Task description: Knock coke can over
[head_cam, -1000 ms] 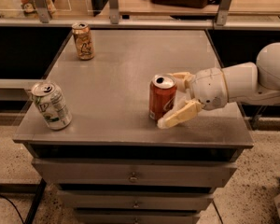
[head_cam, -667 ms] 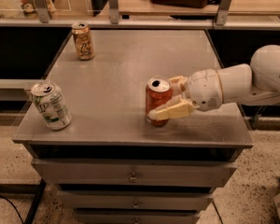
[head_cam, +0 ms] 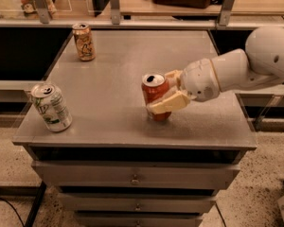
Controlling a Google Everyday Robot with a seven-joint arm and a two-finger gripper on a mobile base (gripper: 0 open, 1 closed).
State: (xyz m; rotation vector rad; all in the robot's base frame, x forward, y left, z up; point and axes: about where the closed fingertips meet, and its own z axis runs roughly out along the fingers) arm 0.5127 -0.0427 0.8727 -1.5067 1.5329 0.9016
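A grey metal bench (head_cam: 118, 65) with drawers holds three cans. The red coke can (head_cam: 154, 92) stands right of centre, toward the front edge, leaning slightly. The white arm reaches in from the right, and its gripper (head_cam: 161, 92) has its tan fingers (head_cam: 173, 103) closed around the coke can, one in front and one behind. A white-and-green can (head_cam: 51, 107) stands at the front left corner, and a gold can (head_cam: 84, 41) stands at the back left.

Warm, dim light comes from above, giving the grey tabletop (head_cam: 118, 65) a dull sheen at its far side. The pale gripper (head_cam: 160, 92), right of centre at the coke can (head_cam: 153, 91), is the brightest thing, with faint soft shadow beneath it.
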